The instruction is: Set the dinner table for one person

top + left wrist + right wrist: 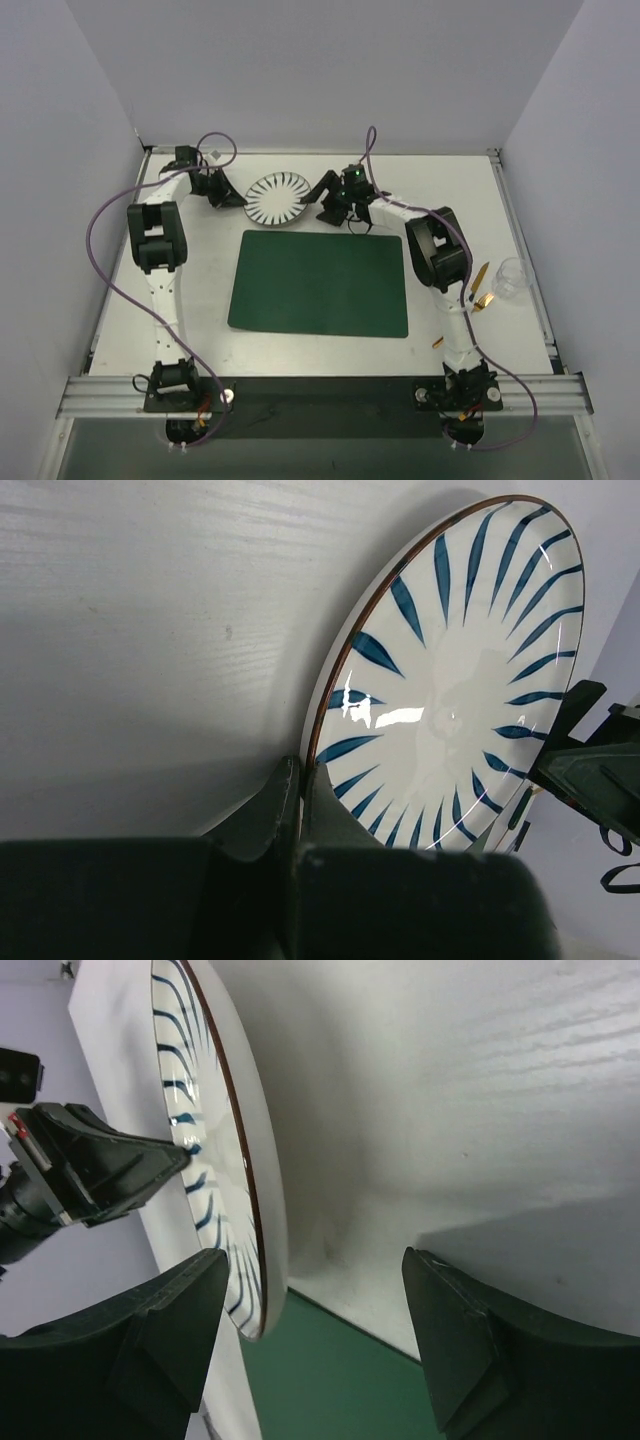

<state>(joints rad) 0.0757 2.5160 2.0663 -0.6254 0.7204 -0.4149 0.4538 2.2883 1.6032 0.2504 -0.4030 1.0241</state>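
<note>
A white plate (277,198) with dark blue rays and a brown rim sits at the far middle of the white dinner table (470,190), just beyond the dark green placemat (320,283). My left gripper (228,197) is shut on the plate's left rim; in the left wrist view the gripper (300,780) pinches the rim of the plate (460,680), which looks tilted off the table. My right gripper (322,205) is open at the plate's right edge. In the right wrist view the gripper (315,1310) has the plate's rim (255,1210) just inside its left finger, not touching.
A clear glass (511,277) and gold cutlery (483,290) lie on the table at the right, beside the right arm. Metal rails frame the table's edges. White walls close in the back and sides.
</note>
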